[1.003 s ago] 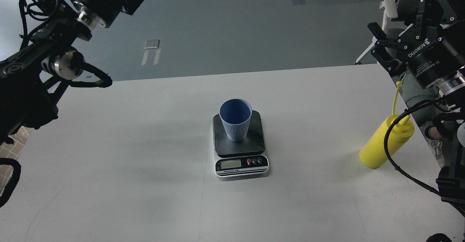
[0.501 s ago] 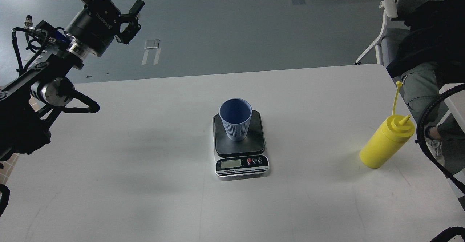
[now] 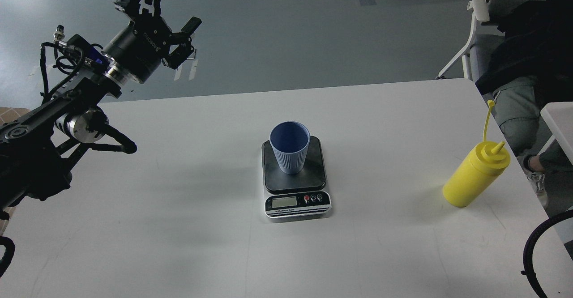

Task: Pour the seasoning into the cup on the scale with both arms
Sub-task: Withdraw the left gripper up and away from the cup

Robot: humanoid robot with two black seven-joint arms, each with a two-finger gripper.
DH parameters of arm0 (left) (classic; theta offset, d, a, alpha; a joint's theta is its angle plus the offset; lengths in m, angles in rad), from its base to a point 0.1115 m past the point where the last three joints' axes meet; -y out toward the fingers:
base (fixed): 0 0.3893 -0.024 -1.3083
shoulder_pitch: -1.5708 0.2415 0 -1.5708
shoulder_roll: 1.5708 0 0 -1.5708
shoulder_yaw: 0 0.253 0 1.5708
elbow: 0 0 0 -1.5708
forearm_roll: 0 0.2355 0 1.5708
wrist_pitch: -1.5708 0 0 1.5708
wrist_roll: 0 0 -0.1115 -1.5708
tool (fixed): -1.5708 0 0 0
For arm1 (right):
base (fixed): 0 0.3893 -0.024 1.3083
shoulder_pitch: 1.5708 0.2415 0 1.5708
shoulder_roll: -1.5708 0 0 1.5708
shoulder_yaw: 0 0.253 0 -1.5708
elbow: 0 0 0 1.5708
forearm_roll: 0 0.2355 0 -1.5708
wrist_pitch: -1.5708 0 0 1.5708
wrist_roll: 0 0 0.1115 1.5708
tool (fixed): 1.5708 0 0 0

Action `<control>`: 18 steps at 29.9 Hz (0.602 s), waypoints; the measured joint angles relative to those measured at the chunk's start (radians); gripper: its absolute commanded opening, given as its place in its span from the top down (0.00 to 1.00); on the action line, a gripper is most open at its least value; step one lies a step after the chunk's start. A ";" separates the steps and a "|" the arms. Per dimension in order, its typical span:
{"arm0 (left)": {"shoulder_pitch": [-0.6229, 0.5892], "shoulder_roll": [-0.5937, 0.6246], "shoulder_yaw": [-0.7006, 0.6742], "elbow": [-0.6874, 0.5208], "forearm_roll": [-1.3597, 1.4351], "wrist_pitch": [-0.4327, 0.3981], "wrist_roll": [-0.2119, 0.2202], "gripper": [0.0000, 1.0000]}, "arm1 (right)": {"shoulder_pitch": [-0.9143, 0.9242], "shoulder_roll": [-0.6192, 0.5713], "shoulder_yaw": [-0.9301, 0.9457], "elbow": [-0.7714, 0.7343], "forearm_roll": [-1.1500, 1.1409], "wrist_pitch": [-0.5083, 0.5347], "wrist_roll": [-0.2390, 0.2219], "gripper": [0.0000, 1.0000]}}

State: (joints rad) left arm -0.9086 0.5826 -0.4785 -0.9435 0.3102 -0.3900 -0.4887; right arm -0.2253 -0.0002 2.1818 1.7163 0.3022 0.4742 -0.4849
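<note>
The light blue ribbed cup (image 3: 289, 152) stands upright and empty on the dark plate of the small scale (image 3: 296, 203) at the table's middle. The yellow squeeze bottle of seasoning (image 3: 476, 173) stands near the table's right edge, its cap strap sticking up. My left gripper (image 3: 179, 0) is open and empty, raised above the far left of the table, well away from the cup. My right gripper is out of view; only a loop of its cable (image 3: 535, 244) shows at the lower right.
The white table (image 3: 179, 226) carries only the scale, cup and bottle. A seated person (image 3: 528, 56) on a chair is just beyond the right edge, close to the bottle. Grey floor lies behind the table's far edge.
My left arm has swung so its gripper moved right and slightly down. My right arm and gripper have withdrawn out of the view. Cup, scale and bottle have not moved.
</note>
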 measured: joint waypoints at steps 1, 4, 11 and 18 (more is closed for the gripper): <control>0.000 -0.001 0.000 0.000 0.000 0.000 0.000 0.02 | -0.022 0.000 0.000 0.003 0.004 0.007 -0.002 0.00; 0.000 -0.006 0.000 0.000 0.008 0.001 0.000 0.02 | -0.074 0.000 -0.015 0.013 0.007 0.014 -0.004 0.00; 0.012 -0.006 -0.002 -0.012 0.031 0.000 0.000 0.02 | -0.160 0.000 -0.090 -0.023 -0.007 0.015 -0.004 0.00; 0.024 -0.003 -0.008 -0.025 0.032 0.002 0.000 0.02 | -0.185 0.000 -0.171 -0.090 -0.052 0.015 -0.004 0.00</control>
State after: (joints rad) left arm -0.8846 0.5798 -0.4867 -0.9688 0.3420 -0.3878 -0.4887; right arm -0.4103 0.0000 2.0110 1.6260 0.2502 0.4889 -0.4888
